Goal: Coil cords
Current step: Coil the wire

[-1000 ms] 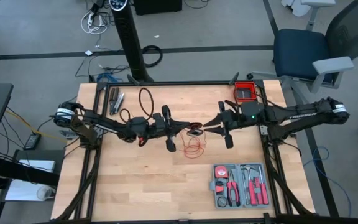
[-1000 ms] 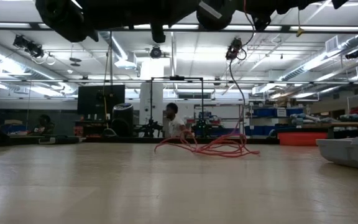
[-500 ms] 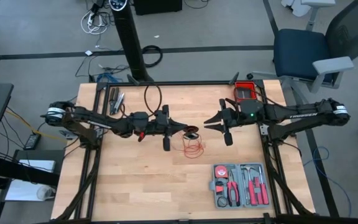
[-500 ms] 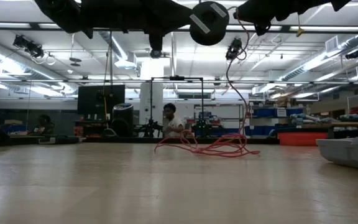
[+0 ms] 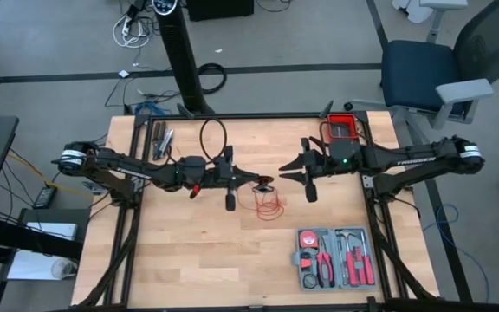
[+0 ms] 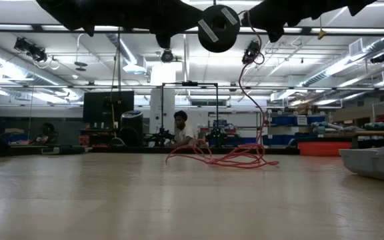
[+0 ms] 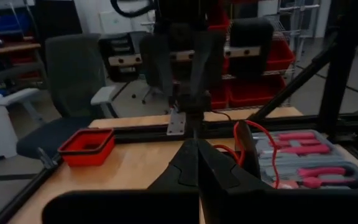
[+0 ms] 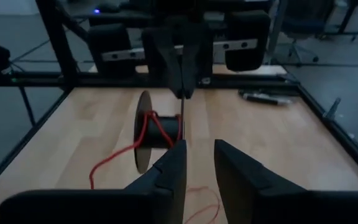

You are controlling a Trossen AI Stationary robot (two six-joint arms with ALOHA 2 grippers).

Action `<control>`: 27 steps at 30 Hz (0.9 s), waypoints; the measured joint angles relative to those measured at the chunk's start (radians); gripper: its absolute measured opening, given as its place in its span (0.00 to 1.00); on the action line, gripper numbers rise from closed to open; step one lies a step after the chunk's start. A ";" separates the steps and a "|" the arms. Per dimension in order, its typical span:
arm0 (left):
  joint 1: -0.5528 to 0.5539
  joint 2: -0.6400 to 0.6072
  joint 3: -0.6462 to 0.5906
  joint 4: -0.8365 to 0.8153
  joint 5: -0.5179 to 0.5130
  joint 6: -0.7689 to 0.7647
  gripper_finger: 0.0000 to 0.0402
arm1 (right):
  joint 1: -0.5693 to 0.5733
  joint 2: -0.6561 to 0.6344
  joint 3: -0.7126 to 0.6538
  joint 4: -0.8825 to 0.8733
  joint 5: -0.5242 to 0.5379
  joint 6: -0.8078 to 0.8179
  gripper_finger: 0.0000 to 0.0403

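A small black spool [image 8: 159, 132] wound with thin red cord hangs over the table's middle, with my left gripper [image 7: 197, 148] shut on it. In the low view it shows as a round black disc [image 6: 219, 28]. From it the red cord [image 6: 253, 100] drops to a loose tangle [image 5: 269, 206] lying on the table. My right gripper [image 8: 199, 160] stands open just right of the spool, pointing at it, with nothing between its fingers. My left gripper pinches the rim of one spool flange [image 8: 182, 112] between its two fingertips. The fingers come level from the table's left. The spool is lifted clear of the table with its axis level, and the cord falls slack below it.
A grey tool case [image 5: 334, 257] with red-handled tools lies near the front right. A red box [image 5: 343, 130] sits at the far right, and pens [image 5: 161, 140] and a black cable loop [image 5: 213, 139] at the far left. A person [image 6: 181, 128] sits in the room beyond.
My left gripper has tipped up toward level, still shut on the spool, which shows more fully and lower in the low view. The cord tangle has stayed on the table.
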 joint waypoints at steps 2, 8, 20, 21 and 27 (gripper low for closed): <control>0.000 0.000 0.000 0.000 -0.004 0.013 0.00 | 0.000 0.019 0.000 0.042 -0.010 -0.003 0.22; 0.000 0.000 0.000 0.000 -0.012 0.015 0.00 | 0.000 0.071 0.000 0.108 -0.038 0.004 0.26; 0.000 0.000 0.000 0.020 -0.014 0.020 0.00 | 0.000 0.184 0.000 0.239 -0.060 -0.003 0.26; 0.000 0.000 0.000 0.020 -0.014 0.020 0.00 | 0.000 0.190 0.000 0.252 -0.061 -0.003 0.25; 0.000 0.000 0.000 0.016 -0.013 0.016 0.00 | -0.001 0.214 0.000 0.275 -0.063 -0.018 0.07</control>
